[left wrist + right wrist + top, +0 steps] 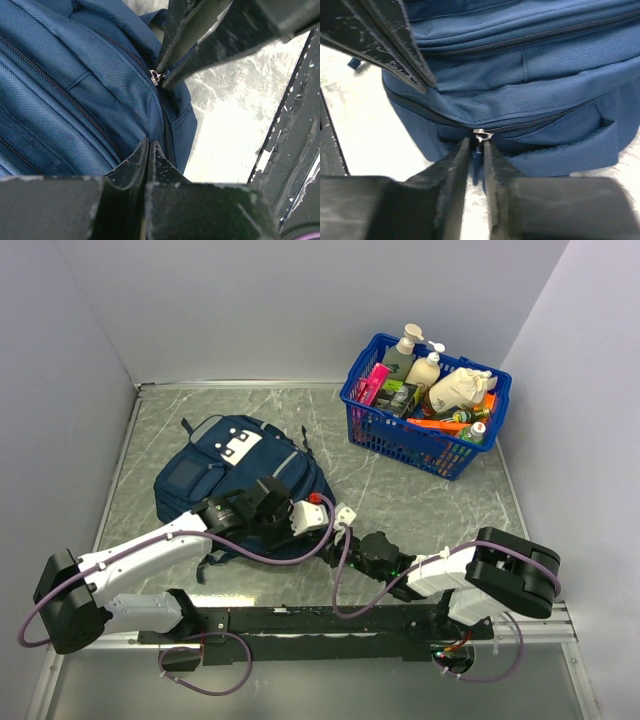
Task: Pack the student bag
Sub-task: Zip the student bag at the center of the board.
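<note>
The student bag (225, 475) is laid flat on the surface (400, 500), front pockets up. The left gripper (148, 150) is closed, its fingertips pressed together against the fabric at the bag's near edge; whether any cloth is pinched cannot be told. The right gripper (476, 150) is set at the same edge of the bag, its jaws narrowed to a slit. The zip pull (477, 160) is seen hanging between them, but a firm grip on it cannot be told. A blue basket (400, 435) filled with bottles and packets is placed well beyond the bag, to its right.
</note>
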Tool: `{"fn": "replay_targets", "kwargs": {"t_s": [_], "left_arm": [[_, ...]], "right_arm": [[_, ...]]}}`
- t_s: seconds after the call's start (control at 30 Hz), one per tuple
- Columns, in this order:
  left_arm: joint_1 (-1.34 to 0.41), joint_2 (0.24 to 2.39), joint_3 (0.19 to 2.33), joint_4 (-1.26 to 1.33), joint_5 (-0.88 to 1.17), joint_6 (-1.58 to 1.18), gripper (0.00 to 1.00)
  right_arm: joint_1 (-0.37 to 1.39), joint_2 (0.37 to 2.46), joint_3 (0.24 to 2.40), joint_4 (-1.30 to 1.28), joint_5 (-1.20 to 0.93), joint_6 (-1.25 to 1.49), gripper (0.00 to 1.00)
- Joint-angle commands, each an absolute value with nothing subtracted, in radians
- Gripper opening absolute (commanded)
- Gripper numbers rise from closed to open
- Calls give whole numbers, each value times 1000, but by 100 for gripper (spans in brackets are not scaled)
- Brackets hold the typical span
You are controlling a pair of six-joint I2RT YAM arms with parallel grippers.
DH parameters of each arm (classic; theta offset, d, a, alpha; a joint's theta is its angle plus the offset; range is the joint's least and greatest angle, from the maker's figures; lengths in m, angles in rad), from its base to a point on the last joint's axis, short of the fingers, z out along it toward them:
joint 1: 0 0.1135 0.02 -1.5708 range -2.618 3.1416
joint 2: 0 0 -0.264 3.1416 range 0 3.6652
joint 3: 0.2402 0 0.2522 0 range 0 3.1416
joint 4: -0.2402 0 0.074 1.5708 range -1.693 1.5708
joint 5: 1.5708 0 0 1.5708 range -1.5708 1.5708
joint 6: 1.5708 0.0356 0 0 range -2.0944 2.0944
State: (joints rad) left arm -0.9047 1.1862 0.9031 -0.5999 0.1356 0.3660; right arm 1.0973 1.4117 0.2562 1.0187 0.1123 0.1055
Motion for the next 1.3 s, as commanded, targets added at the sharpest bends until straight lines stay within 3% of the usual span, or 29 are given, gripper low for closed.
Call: {"fn": "replay_targets", "kwargs": {"t_s": [0.0, 0.1, 0.37, 0.5, 0.83, 1.13, 1.27], "left_arm": [[-907, 1140, 930, -581, 176, 385, 1], [-907, 1143, 939, -597, 193, 400, 1], [-907, 1140, 954, -640, 262, 436, 1], [-907, 1135, 966, -678, 337, 469, 1], [-930, 1131, 1012, -960, 541, 758, 1], [-930, 1054, 893, -1011, 433, 825, 1], [-882, 1003, 807, -933, 316, 792, 1]], "right_arm": [[1104, 1387, 259, 1009, 120, 92, 14], [1104, 1352, 261, 951, 123, 83, 0], [1066, 1223, 216, 836, 140, 81, 0], [938, 1177, 218, 792, 75, 127, 0], [763, 1292, 380, 658, 11, 150, 0], [655, 1338, 471, 660, 175, 169, 0], [655, 1249, 431, 644, 77, 196, 0]]}}
